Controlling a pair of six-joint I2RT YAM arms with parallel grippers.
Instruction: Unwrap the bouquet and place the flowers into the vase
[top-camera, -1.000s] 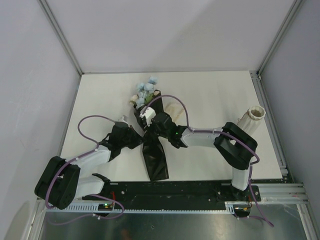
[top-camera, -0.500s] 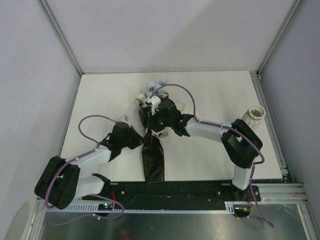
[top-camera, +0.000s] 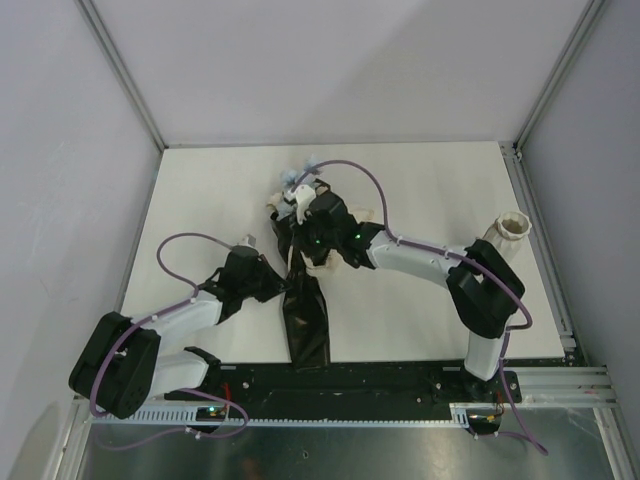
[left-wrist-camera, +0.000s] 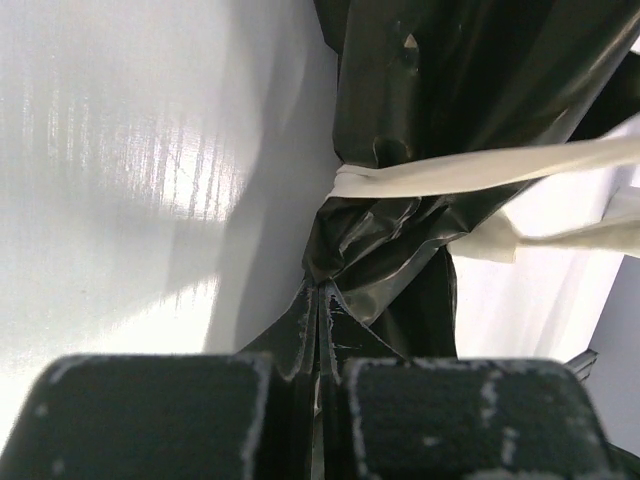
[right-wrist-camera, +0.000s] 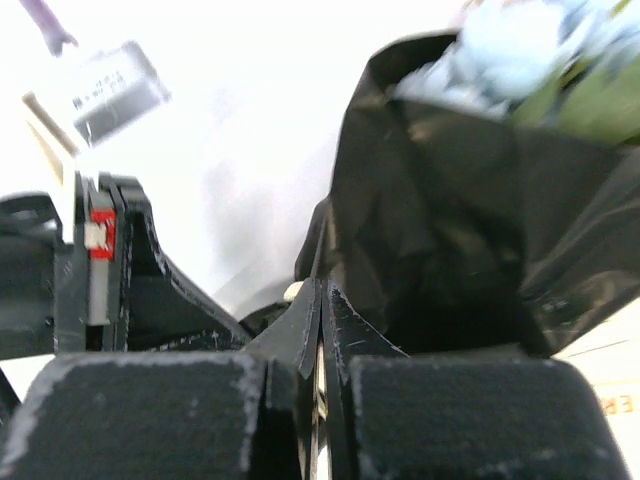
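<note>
Currently 1 bouquet (top-camera: 308, 320), 1 vase (top-camera: 505, 238), 2 end effectors (left-wrist-camera: 320, 335) (right-wrist-camera: 322, 325) pinching the bouquet.

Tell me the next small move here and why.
Probably pull the ribbon loose with the right gripper, away from the knot. It is still cinched taut round the bouquet, so the black paper cannot open off the flowers. The left gripper, shut at the paper by the knot, can brace it.

bouquet (left-wrist-camera: 420, 100) wrap: glossy crinkly blk film | ribbon (left-wrist-camera: 480, 170): matt cream | table (top-camera: 450, 180): smooth wht
</note>
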